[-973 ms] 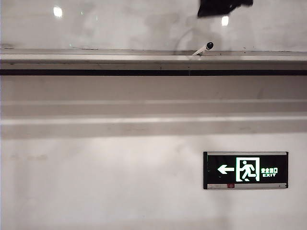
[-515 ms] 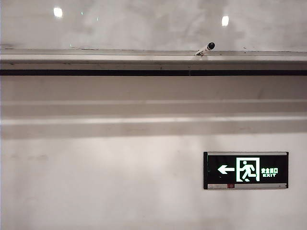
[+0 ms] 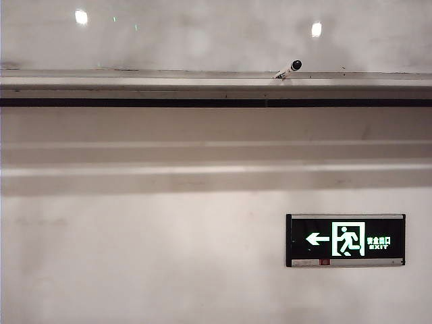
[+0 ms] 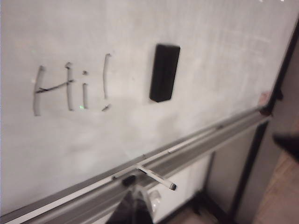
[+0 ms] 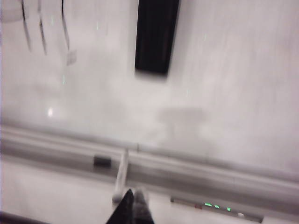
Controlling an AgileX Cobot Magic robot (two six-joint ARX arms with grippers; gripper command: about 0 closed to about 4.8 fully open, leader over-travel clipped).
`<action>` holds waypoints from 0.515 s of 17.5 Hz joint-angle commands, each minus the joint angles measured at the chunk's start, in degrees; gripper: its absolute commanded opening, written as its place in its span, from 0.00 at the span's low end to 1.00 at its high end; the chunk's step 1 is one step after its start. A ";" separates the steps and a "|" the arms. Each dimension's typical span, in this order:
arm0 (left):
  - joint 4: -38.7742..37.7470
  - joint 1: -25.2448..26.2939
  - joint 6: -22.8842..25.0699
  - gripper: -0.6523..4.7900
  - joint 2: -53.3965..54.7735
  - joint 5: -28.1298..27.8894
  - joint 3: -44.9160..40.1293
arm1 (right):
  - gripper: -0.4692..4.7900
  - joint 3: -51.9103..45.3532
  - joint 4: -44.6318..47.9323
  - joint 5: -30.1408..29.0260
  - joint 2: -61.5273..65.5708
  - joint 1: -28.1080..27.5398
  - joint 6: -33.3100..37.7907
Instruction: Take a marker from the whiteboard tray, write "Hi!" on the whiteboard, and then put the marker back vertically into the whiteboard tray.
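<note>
Marker (image 3: pixel 288 68) placement comes first: the slim pale pen with its black rounded end rests on the whiteboard tray (image 3: pixel 135 84), right of the tray's middle in the exterior view, tilted so that the black end juts out past the tray's front edge rather than standing upright. Above the tray the whiteboard (image 3: pixel 202 37) shows only bright round light spots there; neither arm enters that view. The left wrist view shows "Hi!" (image 4: pixel 72 88) written on the board above the tray, with a black eraser (image 4: pixel 164 72) stuck to the board just beside the writing. The left gripper (image 4: pixel 133 210) is cut off at the picture's edge, just a dark tip near the marker, and it is shut on nothing. The right wrist view is blurred; the right gripper (image 5: pixel 132 207) shows as a narrow dark point, fingers pressed together and apparently holding nothing, close to the marker's end. A small dark object (image 5: pixel 102 161) lies in the tray beside the marker, too smeared to identify.
</note>
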 commanded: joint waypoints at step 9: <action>10.36 -0.07 3.39 0.11 -30.82 -8.22 -37.83 | 0.09 -39.93 13.38 0.04 -25.62 0.02 0.72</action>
